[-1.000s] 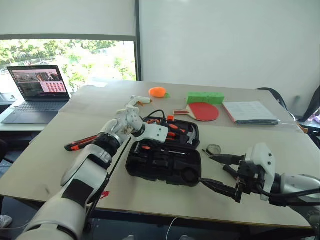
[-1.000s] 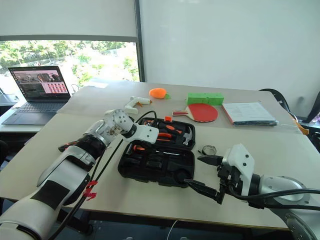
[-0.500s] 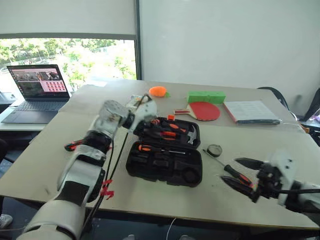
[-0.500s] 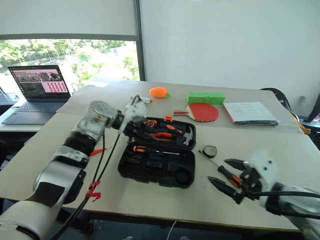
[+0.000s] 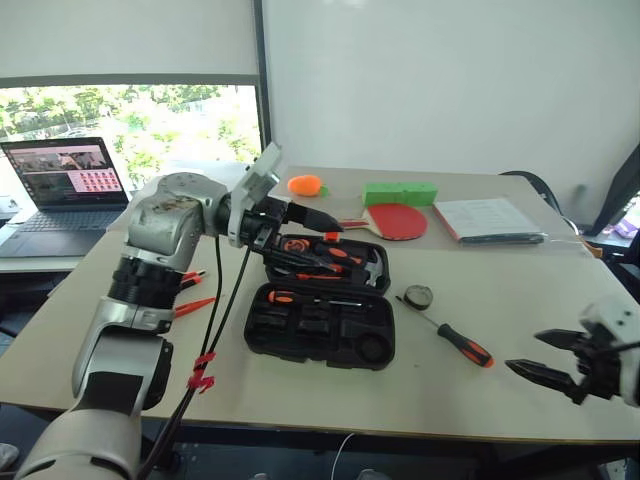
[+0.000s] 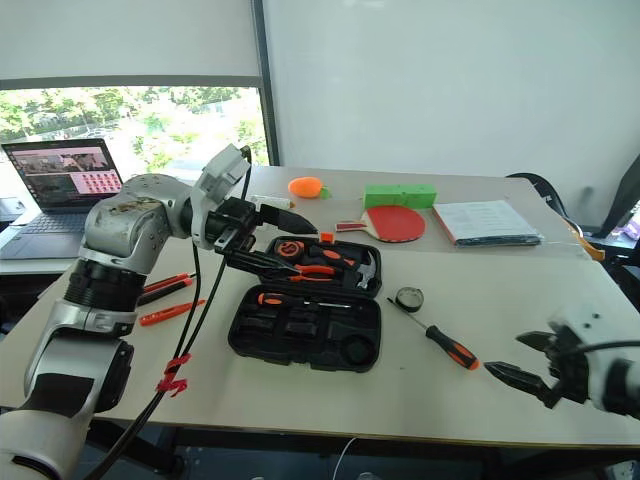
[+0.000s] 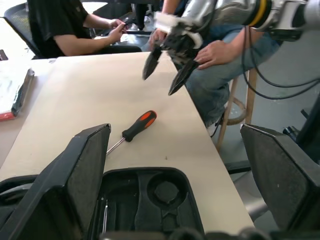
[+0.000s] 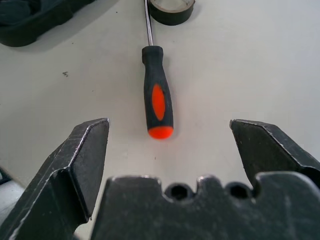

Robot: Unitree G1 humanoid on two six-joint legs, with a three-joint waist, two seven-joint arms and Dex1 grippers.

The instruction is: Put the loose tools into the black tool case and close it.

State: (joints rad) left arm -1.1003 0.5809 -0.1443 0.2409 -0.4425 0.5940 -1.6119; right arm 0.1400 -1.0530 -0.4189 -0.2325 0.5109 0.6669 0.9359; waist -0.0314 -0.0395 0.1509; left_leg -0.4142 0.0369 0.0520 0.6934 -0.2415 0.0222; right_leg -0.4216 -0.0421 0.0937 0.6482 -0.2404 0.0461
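The left tool [image 5: 300, 232] has risen from inside the black tool case [image 5: 320, 310] and now hangs wide open and empty above its raised lid, so whatever it carried seems delivered. The right tool [image 5: 560, 360], also wide open and empty, has drawn back toward the counter [image 5: 520, 290] edge, leaving the screwdriver [image 5: 465, 343] and black roll [image 5: 418, 296] loose beside the open case, two orange tools [image 6: 165, 300] left of it. No legible writing shows anywhere.

Bare tabletop [image 5: 520, 310] around the screwdriver [image 5: 463, 345], black roll [image 5: 417, 296] touching its tip, open tool case [image 5: 322, 312] beside.
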